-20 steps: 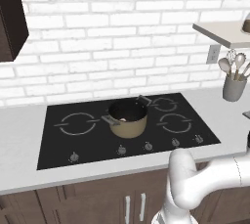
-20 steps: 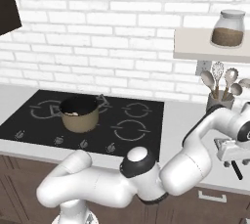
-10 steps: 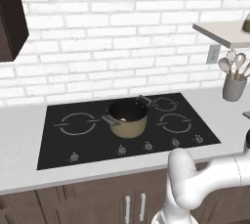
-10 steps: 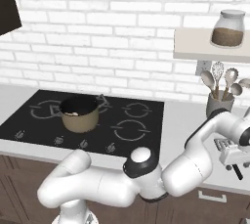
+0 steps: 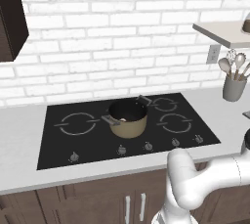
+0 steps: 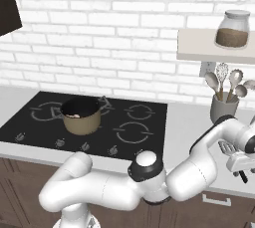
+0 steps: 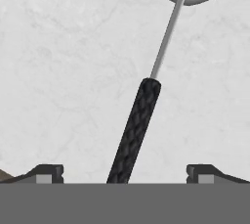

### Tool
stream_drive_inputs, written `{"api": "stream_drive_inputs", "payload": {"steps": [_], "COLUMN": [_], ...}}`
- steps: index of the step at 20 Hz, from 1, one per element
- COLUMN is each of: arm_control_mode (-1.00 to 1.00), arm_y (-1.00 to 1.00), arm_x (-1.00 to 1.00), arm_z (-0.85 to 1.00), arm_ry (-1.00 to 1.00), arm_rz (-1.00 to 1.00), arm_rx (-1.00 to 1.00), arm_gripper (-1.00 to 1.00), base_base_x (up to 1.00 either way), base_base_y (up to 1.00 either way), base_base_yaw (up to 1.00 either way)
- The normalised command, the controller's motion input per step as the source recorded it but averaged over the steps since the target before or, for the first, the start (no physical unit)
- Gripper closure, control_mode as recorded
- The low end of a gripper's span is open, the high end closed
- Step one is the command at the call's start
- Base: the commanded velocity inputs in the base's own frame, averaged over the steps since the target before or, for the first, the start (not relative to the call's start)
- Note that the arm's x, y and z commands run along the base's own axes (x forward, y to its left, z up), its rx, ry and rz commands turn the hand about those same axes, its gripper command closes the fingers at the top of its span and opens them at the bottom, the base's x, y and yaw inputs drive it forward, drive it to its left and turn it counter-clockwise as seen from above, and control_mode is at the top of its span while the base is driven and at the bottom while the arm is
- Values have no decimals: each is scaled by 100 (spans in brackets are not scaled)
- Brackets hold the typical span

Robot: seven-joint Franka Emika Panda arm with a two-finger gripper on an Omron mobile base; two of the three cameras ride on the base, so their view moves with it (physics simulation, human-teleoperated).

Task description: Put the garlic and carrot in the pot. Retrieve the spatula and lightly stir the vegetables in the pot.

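1. The spatula (image 7: 146, 115) lies flat on the pale worktop (image 7: 58, 71) right of the hob; in the hand view its dark textured handle runs up between the two finger tips to a thin grey shaft and the grey head at the top edge
2. Against the pictures of a second and half a second ago, the gripper (image 6: 238, 165) in the right base view has sunk lower and a little further right, down to the spatula's handle; nothing on the hob has moved
3. The jaws stand spread, one tip on each side of the handle, neither touching it
4. The pot (image 5: 127, 118) sits on the black hob (image 5: 63, 142) well left of the gripper, with the garlic (image 5: 124, 119) as a pale spot inside; the carrot cannot be made out
5. A grey utensil holder (image 6: 222, 108) with spoons and a whisk stands just behind the gripper; above it a shelf (image 6: 199, 48) carries a glass jar (image 6: 232, 28)
6. The right base view shows the arm's whole reach to the spatula; the left base view cuts it off at the right edge
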Motion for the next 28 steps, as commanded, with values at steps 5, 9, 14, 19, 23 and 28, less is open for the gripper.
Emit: {"api": "stream_drive_inputs", "payload": {"steps": [5, 9, 14, 19, 23, 28], "arm_control_mode": [-100, -100, -100, -100, -100, -100], "arm_y": [-4, 9, 53, 100, 100, 64], "arm_x": [3, -2, -21, -31, -21, -4], "arm_z": [-23, -47, -58, -67, -38, 43], "arm_ry": [-3, -4, -14, -25, -19, 5], "arm_rz": [0, 0, 1, 0, 0, 0], "arm_rx": [0, -2, -10, -10, -2, 0], "arm_gripper": [-100, 100, 100, 100, 100, 100], "base_base_x": [0, 0, 0, 0, 0, 0], "base_base_y": [0, 0, 0, 0, 0, 0], "base_base_yaw": [0, 0, 0, 0, 0, 0]}}
